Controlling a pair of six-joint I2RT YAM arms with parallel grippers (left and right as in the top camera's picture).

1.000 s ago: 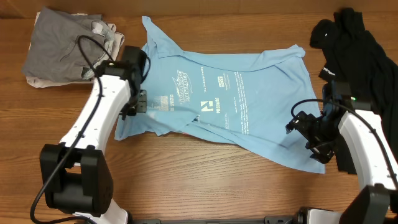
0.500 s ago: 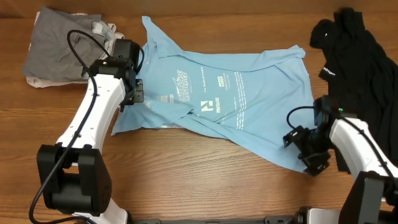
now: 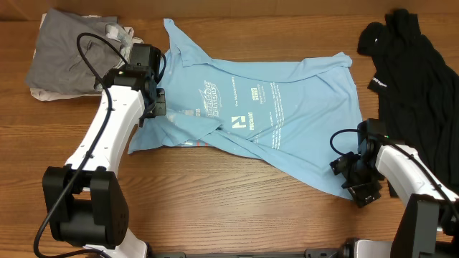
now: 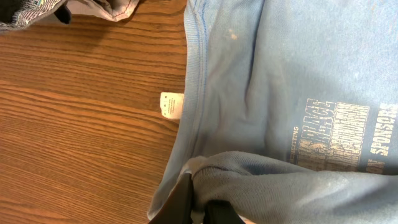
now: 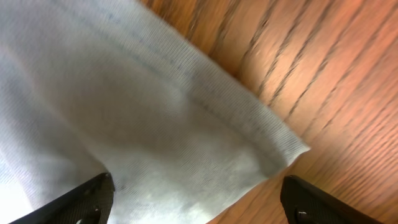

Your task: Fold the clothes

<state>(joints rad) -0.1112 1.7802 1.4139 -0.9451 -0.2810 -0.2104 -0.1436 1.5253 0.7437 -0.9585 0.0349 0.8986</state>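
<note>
Overhead view: the left claw [image 3: 153, 107] is clamped on a bunched edge of the blue T-shirt [image 3: 287, 107] spreading beside it, the right claw [image 3: 353, 170] gapes wide with the hem corner [image 5: 267, 146] between its fingers, so pinching that corner looks the next need before any fold.

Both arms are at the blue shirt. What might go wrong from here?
The left fingers pinch only a small bunch of the blue shirt; it may slip when pulled.
The right fingers stand open at the hem corner and could miss it.
The black clothes beside the right arm may snag.
</note>
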